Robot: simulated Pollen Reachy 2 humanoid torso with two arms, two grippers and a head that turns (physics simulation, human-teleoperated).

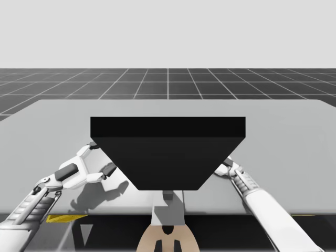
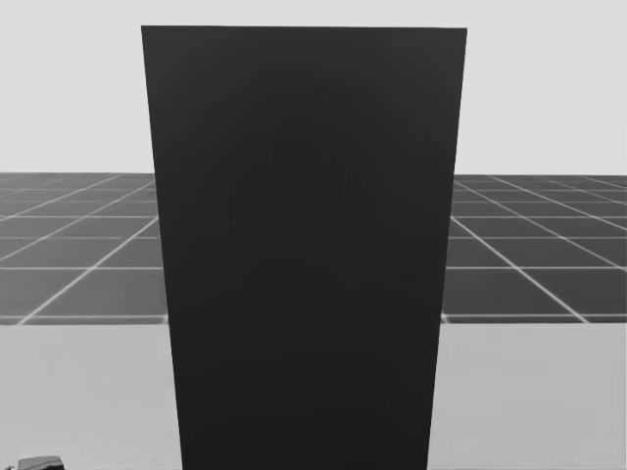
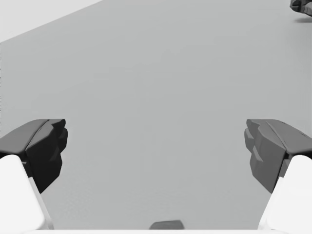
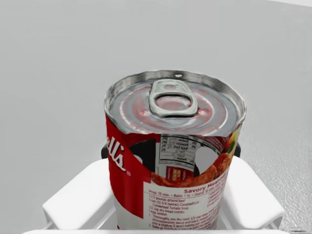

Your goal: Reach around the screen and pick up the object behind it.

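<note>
A tall black screen (image 1: pixel 168 152) stands on the grey table (image 1: pixel 294 136) in front of me and fills the middle of the head view (image 2: pixel 304 245). In the right wrist view a red and white can (image 4: pixel 175 105) with a silver pull-tab lid stands upright between the fingers of my right gripper (image 4: pixel 170 156), which is shut on it. My right arm (image 1: pixel 241 181) runs in behind the screen's right edge, which hides its gripper in the high view. My left gripper (image 1: pixel 100 170) hovers open at the screen's left side, with only bare table between its fingers (image 3: pixel 44 146).
The table's near edge (image 1: pixel 105 214) runs just in front of my torso. A small dark shape (image 3: pixel 302 6) lies far ahead of the left gripper. Beyond the table is a dark gridded floor (image 1: pixel 168 84).
</note>
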